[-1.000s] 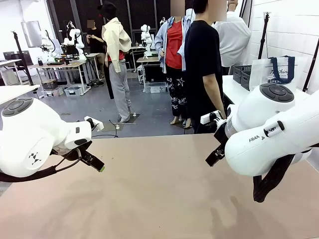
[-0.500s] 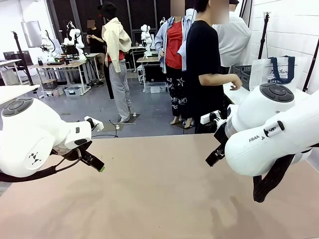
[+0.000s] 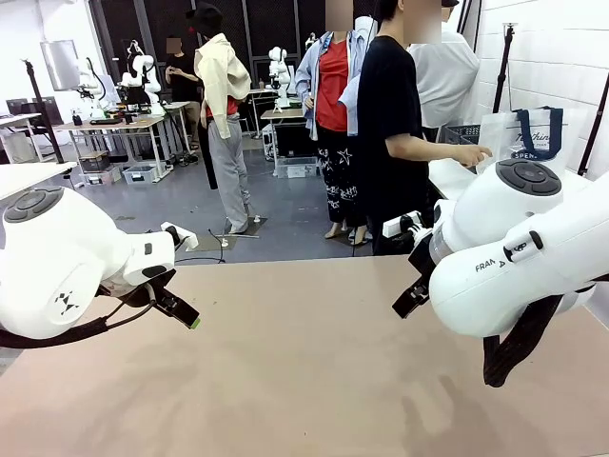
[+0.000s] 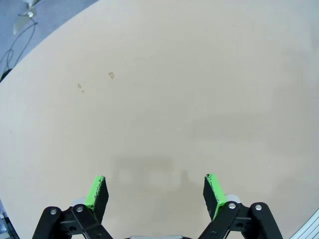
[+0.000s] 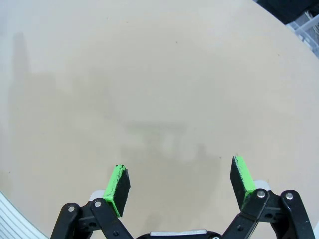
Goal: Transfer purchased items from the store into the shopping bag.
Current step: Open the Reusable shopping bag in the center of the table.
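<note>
The bag stood on a white counter at the far right, beyond the tan counter in front of the robot. Its navy handles hung over its front, and its lower part was hidden behind the right arm. Just left of the bag sat the basket, its inside not visible. A person in a black shirt stood at the far side, one hand stretched out to the bag's left edge; whether it touched could not be told. The left fingers hung wide open over bare tan counter at the near left, holding nothing. The right fingers were also spread wide and empty, over bare counter at the near right, well apart from bag and basket.
</note>
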Robot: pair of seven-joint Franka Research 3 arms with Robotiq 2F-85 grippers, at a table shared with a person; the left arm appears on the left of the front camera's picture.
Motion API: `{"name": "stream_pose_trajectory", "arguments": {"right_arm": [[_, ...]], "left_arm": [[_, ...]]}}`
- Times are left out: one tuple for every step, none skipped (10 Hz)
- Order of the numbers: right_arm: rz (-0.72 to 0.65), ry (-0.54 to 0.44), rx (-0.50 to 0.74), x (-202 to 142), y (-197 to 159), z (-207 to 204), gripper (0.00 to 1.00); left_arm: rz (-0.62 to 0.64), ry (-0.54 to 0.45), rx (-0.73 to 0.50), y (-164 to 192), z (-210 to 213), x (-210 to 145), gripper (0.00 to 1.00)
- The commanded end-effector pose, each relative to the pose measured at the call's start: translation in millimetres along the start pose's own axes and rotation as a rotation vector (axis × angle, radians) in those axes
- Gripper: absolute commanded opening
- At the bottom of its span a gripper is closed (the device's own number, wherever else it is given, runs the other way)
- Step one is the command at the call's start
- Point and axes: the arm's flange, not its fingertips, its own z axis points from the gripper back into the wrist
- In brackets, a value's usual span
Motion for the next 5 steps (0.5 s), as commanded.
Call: {"name": "stream_pose_trajectory", "arguments": {"right_arm": [[-0.001,0.0,0.0,0.0,-0.1,0.0,1.0],[-0.001,0.0,0.0,0.0,-0.1,0.0,1.0],[-0.001,0.0,0.0,0.0,-0.1,0.0,1.0],[-0.001,0.0,0.0,0.0,-0.1,0.0,1.0],[-0.001,0.0,0.0,0.0,-0.1,0.0,1.0]], "left_arm": [[0.002,0.0,0.0,1.0,0.0,-0.3,1.0],[0.002,0.0,0.0,1.0,0.0,-0.3,1.0],[0.002,0.0,0.0,1.0,0.0,-0.3,1.0],[0.002,0.0,0.0,1.0,0.0,-0.3,1.0],[0.002,0.0,0.0,1.0,0.0,-0.3,1.0]]}}
